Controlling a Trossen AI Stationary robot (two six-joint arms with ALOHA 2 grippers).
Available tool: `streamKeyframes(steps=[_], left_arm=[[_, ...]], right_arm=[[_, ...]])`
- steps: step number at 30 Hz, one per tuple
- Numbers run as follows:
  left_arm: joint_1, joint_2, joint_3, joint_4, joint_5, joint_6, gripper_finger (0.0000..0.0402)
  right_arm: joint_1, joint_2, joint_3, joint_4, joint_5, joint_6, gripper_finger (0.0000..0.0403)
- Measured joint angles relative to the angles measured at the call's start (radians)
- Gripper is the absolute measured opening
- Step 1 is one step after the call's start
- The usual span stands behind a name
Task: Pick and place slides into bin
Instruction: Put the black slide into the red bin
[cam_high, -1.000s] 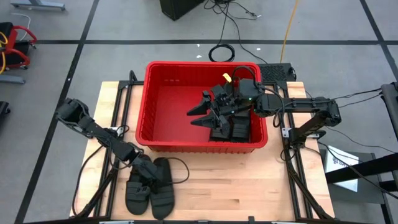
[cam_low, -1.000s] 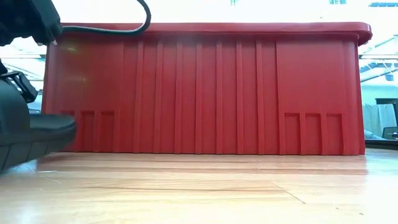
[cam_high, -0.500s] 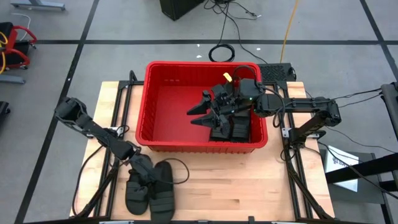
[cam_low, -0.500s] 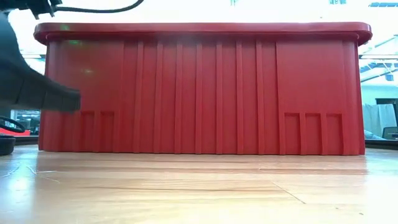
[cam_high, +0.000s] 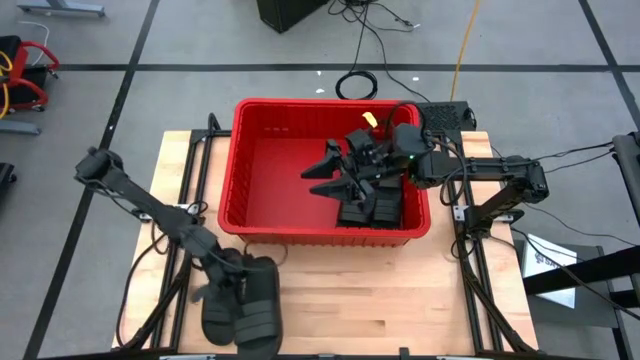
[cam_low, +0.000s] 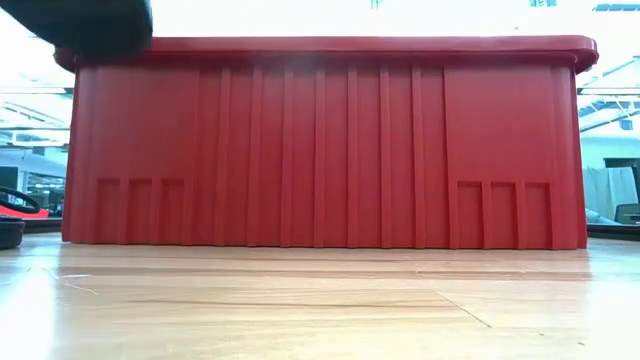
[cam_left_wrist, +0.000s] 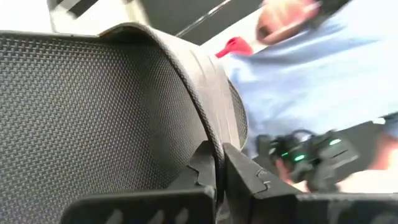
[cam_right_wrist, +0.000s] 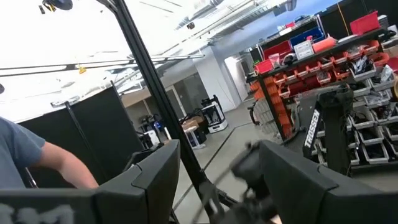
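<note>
L gripper (cam_high: 228, 283): clamped on slide (cam_high: 258, 305) strap, front-left of bin (cam_high: 262, 212).
R gripper (cam_high: 322, 178): wide, empty, over bin.
Risk: thin strap grip, slide may swing/slip, clip rim.

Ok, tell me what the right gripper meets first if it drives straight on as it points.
Probably nothing close. The open right gripper hangs over the large red plastic bin and its wrist view shows only room, no red wall, so it likely clears the rim. Depth is unclear.
</note>
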Motion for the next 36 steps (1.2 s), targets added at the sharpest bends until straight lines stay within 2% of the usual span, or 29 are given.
streamKeyframes(steps=[7, 15, 18, 27, 33, 36], left_arm=[[0.025, -0.092, 0.024, 0.147, -0.026, -0.016, 0.0004], [0.135, -0.105, 0.182, 0.126, -0.002, 0.107, 0.0004], [0.211, -0.105, 0.27, 0.014, 0.048, 0.164, 0.0005], [0.461, -0.103, 0.538, -0.515, 0.243, 0.365, 0.0007], [0.638, -0.105, 0.641, -0.766, 0.407, 0.464, 0.0004], [0.733, -0.103, 0.653, -0.819, 0.507, 0.468, 0.0007]], right_arm=[[-0.013, 0.0, 0.0, -0.02, 0.0, -0.005, 0.021], [-0.039, 0.0, 0.0, -0.017, 0.0, -0.005, 0.021], [-0.048, 0.0, 0.0, -0.011, 0.0, -0.005, 0.021], [-0.096, 0.0, 0.0, -0.009, 0.0, -0.005, 0.021], [-0.137, 0.0, 0.0, -0.006, 0.0, 0.0, 0.021], [-0.16, 0.0, 0.0, 0.013, 0.0, 0.014, 0.021]])
